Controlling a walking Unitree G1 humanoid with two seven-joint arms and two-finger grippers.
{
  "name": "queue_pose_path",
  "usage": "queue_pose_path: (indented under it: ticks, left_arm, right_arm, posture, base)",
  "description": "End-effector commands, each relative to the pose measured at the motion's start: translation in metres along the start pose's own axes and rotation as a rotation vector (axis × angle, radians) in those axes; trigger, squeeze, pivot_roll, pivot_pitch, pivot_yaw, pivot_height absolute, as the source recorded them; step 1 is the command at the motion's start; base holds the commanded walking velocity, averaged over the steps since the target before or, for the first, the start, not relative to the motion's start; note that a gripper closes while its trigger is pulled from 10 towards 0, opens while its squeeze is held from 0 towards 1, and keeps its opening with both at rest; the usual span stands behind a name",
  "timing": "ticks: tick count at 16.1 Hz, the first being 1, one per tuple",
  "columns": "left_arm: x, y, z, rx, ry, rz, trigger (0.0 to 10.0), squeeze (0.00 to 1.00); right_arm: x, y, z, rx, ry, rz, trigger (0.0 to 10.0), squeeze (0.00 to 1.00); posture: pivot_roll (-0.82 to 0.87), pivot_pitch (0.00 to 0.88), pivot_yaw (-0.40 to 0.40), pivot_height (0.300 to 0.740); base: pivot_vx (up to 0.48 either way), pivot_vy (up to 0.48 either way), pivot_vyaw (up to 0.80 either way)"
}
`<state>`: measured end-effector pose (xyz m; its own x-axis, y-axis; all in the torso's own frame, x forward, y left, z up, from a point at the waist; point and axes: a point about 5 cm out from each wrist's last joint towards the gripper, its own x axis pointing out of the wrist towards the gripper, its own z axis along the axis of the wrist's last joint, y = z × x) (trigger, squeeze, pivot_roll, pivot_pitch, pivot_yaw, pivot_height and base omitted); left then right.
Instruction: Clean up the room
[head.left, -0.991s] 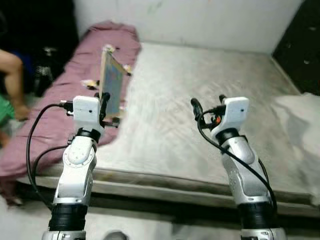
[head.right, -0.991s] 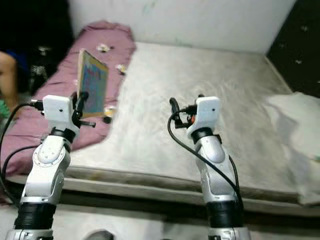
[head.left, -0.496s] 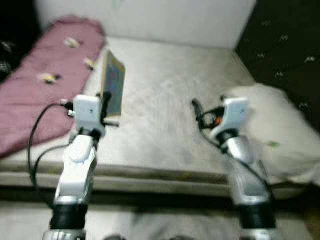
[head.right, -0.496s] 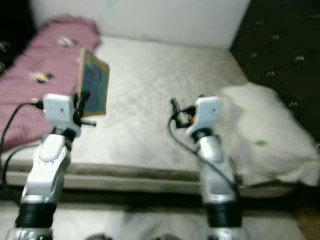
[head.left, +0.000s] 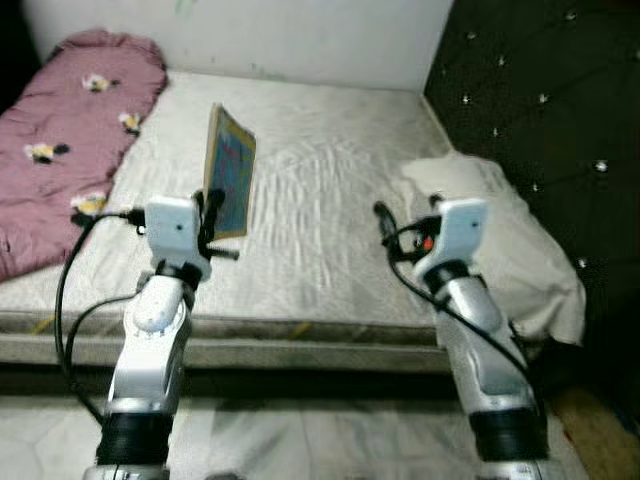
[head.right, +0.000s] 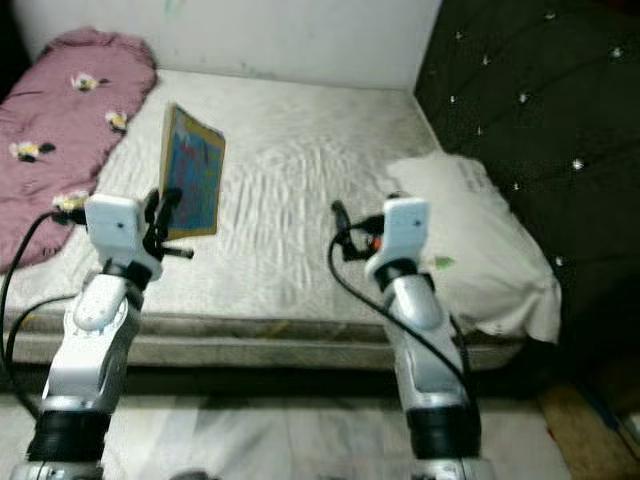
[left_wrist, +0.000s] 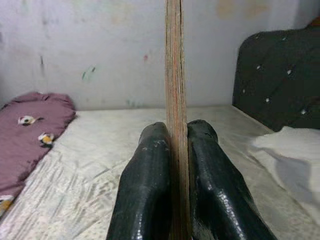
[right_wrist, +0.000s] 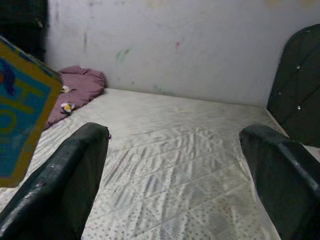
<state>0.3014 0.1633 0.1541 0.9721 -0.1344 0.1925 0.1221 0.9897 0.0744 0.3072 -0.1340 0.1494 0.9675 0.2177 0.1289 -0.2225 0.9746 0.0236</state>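
Clamping a book (left_wrist: 174, 75) upright between them, the left jaws (left_wrist: 172, 150) hover over the bed (head.left: 330, 200) — right jaws (right_wrist: 175, 165) spread wide.

book (head.left: 229, 172) | thin, blue cover, tan edges | upright | clamped in left hand (left_wrist: 171, 150)

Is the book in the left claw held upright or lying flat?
Upright. The left claw clamps the thin book on edge above the mattress; the wrist view shows its edge vertical between the fingers.
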Motion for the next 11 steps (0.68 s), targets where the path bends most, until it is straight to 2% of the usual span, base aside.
queue_pose_path:
  ticks: [1,11]
  left_arm:
    - [0.0015,0.0029,0.0156,0.008,-0.075,0.004,10.0,0.00]
    - [0.0015,0.0032,0.0165,0.005,-0.087,-0.018,10.0,0.00]
  right_arm:
    - [0.0013,-0.0023,0.0039,-0.008,-0.013,-0.007,10.0,0.00]
    - [0.0027,-0.0019,0.0039,-0.018,-0.016,-0.002,10.0,0.00]
  posture:
    - [-0.04,0.000,-0.066,0.740]
    - [-0.04,0.000,-0.069,0.740]
  base:
    - [0.000,0.000,0.00]
    - [0.315,0.000,0.00]
